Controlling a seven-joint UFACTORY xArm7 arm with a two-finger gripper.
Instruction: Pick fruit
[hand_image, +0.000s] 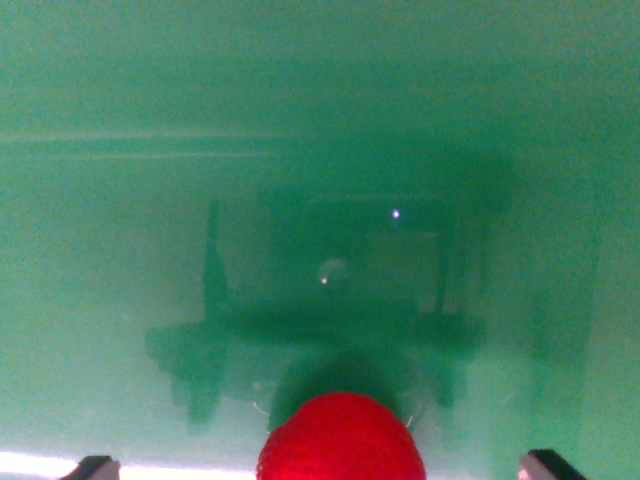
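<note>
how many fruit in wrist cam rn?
1. A round red textured fruit sits at the bottom centre on the glossy green surface, partly cut off by the frame edge. More may lie outside the view.

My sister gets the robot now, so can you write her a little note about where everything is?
Gripper: two dark fingers show at the bottom corners, wide apart, so it looks open and is holding nothing.
Red fruit: bottom middle of the wrist view, between the fingers, on the shiny green surface.
Done: the gripper is lined up over the fruit.
Left: close on the fruit and lift it.
</note>
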